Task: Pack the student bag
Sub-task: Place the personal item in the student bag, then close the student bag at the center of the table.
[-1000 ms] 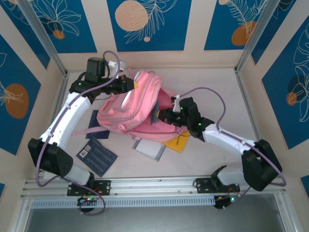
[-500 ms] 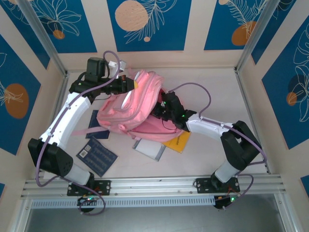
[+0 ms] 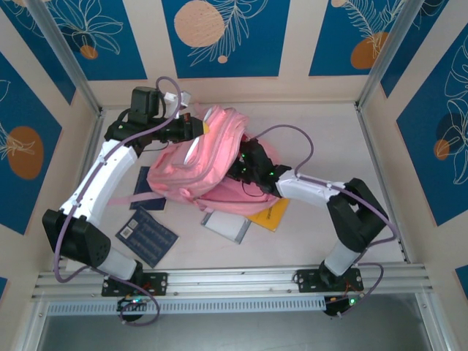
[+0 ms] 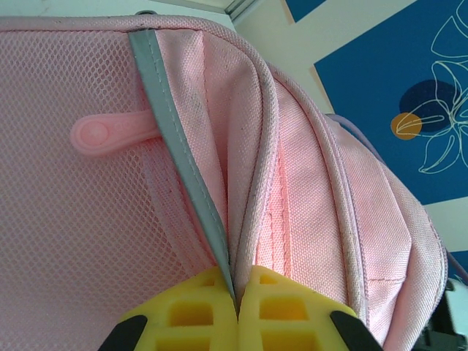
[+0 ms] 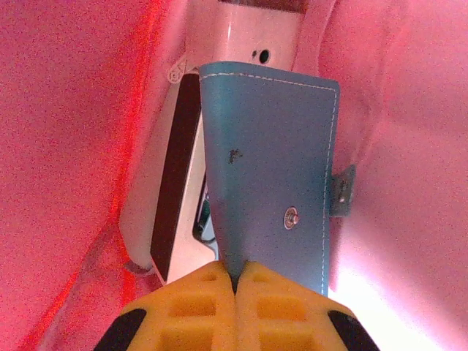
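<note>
The student bag (image 3: 191,172) lies slumped in the middle of the tabletop (image 3: 322,128), its top end toward the back left. I have the left gripper (image 4: 237,301) clamped on it there. In the left wrist view the yellow fingers (image 4: 191,313) are pressed together on the grey-trimmed edge beside the mesh pocket, and a pink rubber tab (image 4: 110,135) lies on the mesh further up. My right arm reaches in from the right. The right gripper (image 5: 238,284) is inside the bag with pink fabric all round it, pinched tight on the lower edge of a flat blue case (image 5: 270,175) with white stitching and a small metal stud. Just left of that case is a white and black object (image 5: 172,190) I cannot identify. A yellow book (image 3: 269,213) and a white booklet (image 3: 225,225) poke out from under the bag's near side. A dark blue notebook (image 3: 146,235) lies near the left arm.
</note>
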Robot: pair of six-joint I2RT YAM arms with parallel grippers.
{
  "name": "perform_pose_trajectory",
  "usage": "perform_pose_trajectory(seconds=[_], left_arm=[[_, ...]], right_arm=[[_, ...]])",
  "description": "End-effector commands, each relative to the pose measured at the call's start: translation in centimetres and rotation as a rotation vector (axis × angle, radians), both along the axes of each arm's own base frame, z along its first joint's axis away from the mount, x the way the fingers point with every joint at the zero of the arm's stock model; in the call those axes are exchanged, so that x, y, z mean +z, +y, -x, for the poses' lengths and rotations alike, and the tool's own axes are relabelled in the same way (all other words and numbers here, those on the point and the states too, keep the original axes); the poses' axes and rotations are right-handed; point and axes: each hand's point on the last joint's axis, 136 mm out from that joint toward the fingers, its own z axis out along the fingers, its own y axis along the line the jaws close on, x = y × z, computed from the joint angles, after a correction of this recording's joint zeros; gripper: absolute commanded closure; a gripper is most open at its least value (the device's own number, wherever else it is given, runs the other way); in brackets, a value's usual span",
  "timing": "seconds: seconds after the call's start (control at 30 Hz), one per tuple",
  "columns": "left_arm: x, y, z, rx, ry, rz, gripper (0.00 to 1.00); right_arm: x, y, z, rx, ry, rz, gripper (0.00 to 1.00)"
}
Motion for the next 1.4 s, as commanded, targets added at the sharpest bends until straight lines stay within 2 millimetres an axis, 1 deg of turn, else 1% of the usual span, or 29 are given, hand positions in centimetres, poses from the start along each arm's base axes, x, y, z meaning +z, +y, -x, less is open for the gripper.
perform_pose_trajectory(seconds=[0.0, 0.07, 0.1, 0.13, 0.17, 0.2, 0.23, 0.3, 0.43, 0.6, 0.77, 0.87, 1.0, 1.1, 1.2, 1.3, 1.37], left_arm=[[6.2, -0.8, 0.9, -0.087, -0.188, 0.121, 1.00], [6.2, -0.8, 1.0, -0.087, -0.188, 0.118, 1.00], [6.2, -0.8, 1.0, -0.087, -0.189, 0.118, 1.00], [6.2, -0.7, 1.0, -0.087, -0.190, 0.118, 1.00], [6.3, -0.7, 1.1, -0.087, -0.191, 0.117, 1.00], [6.3, -0.7, 1.1, -0.087, -0.193, 0.116, 1.00], [6.3, -0.7, 1.1, -0.088, -0.195, 0.115, 1.00], [6.5, -0.7, 1.1, -0.087, -0.197, 0.115, 1.00], [6.4, -0.6, 0.9, -0.083, -0.198, 0.107, 1.00], [6.3, -0.6, 0.5, -0.078, -0.193, 0.106, 1.00], [6.0, -0.6, 0.3, -0.072, -0.188, 0.102, 1.00], [5.7, -0.5, 0.3, -0.066, -0.182, 0.098, 1.00], [5.4, -0.4, 0.3, -0.057, -0.178, 0.095, 1.00], [5.1, -0.4, 0.1, -0.048, -0.167, 0.098, 1.00], [4.2, -0.5, -0.1, -0.033, -0.154, 0.088, 1.00], [2.7, -0.7, -0.5, -0.016, -0.129, 0.065, 1.00], [1.5, -1.0, -0.5, -0.012, -0.113, 0.046, 1.00]], right_arm=[[0.1, 2.1, -0.6, 0.050, 0.012, -0.078, 0.99], [0.0, 2.8, -1.1, 0.067, 0.018, -0.108, 0.95], [-0.1, 3.4, -1.3, 0.084, 0.022, -0.123, 0.91], [0.0, 3.9, -1.4, 0.105, 0.020, -0.135, 0.82], [0.1, 4.3, -1.6, 0.116, 0.021, -0.138, 0.71], [0.1, 4.5, -1.7, 0.122, 0.023, -0.139, 0.62], [0.2, 4.6, -1.8, 0.127, 0.022, -0.142, 0.56], [0.7, 4.6, -1.8, 0.135, 0.011, -0.147, 0.52], [1.7, 3.9, -1.5, 0.137, -0.023, -0.154, 0.52], [3.3, 2.0, -1.3, 0.116, -0.068, -0.162, 0.54], [5.1, 0.1, 0.0, 0.136, -0.127, -0.154, 0.55], [6.0, -1.4, 1.5, 0.151, -0.167, -0.102, 0.55], [6.7, -4.7, 3.6, 0.110, -0.220, -0.022, 0.57], [7.2, -7.0, 5.6, 0.099, -0.275, 0.031, 0.58], [6.7, -8.7, 7.7, 0.108, -0.301, 0.067, 0.59], [5.7, -10.2, 10.1, 0.127, -0.321, 0.092, 0.59], [5.3, -10.8, 11.2, 0.153, -0.312, 0.109, 0.59]])
